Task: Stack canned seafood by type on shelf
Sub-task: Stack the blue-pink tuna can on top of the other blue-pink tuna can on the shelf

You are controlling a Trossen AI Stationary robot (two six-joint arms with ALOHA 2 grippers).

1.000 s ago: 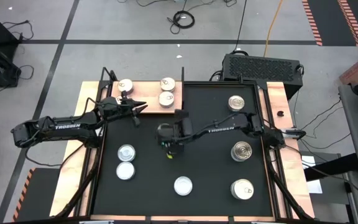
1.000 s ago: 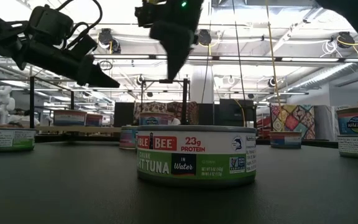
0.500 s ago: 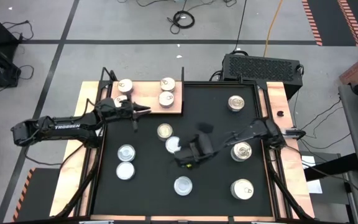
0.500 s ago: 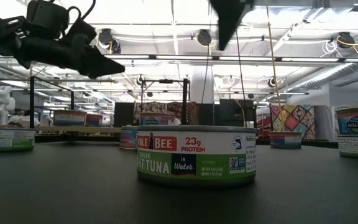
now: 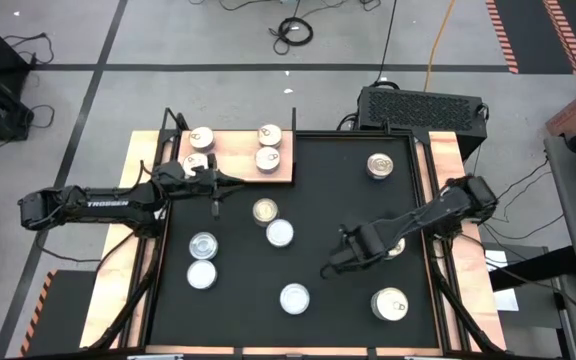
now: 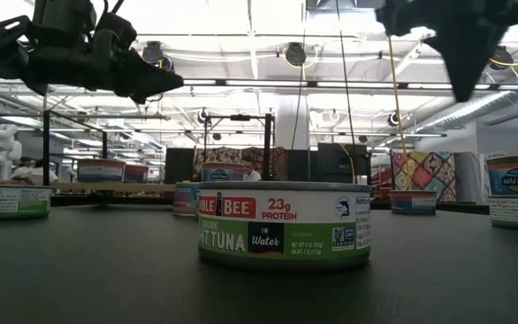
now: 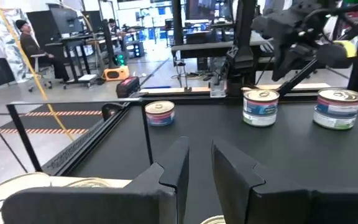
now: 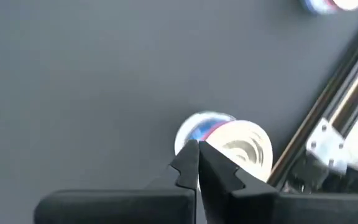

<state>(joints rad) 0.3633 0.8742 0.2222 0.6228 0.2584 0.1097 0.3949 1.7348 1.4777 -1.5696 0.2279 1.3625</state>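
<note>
Tins (image 5: 269, 146) sit on shelf (image 5: 236, 164); right gripper (image 5: 326, 270) pressed together, left gripper (image 5: 245, 183) slightly spread.

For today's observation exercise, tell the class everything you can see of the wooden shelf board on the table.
The shelf is a flat rectangular board of light wood with visible grain, raised level above the table at the far left corner, its right part overlapping the black mat. Four tins stand on it: one at the far left, one nearer, and two close together at its right end. The left gripper hovers just off its near edge, fingers slightly apart, holding nothing.
</note>
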